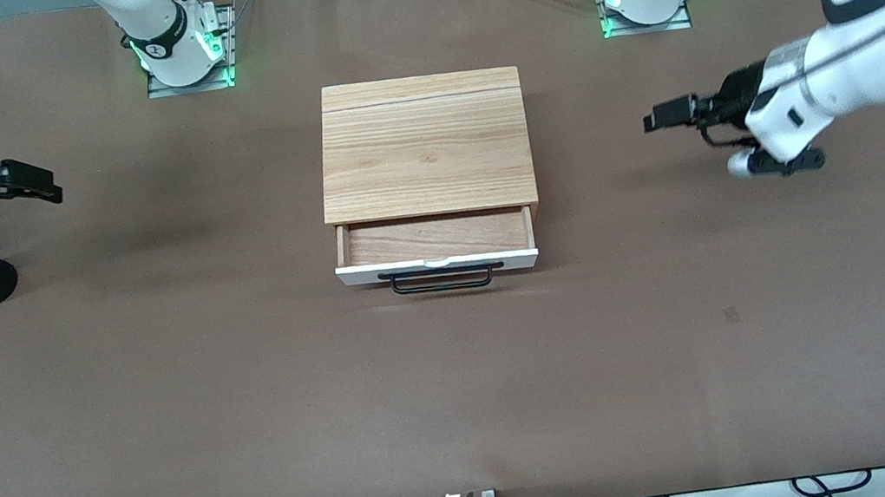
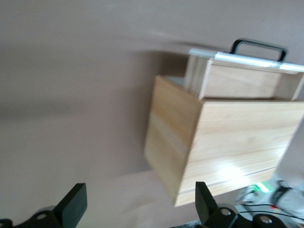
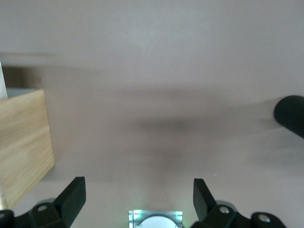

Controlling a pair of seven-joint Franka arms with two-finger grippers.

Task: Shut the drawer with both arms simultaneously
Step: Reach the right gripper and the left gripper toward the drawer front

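Drawer (image 1: 436, 238) ajar on brown table (image 1: 166, 395)

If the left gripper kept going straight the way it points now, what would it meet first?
Probably the side of the wooden cabinet. The left gripper, fingers open, points toward it over bare table, above the tabletop; its height relative to the cabinet is unclear.
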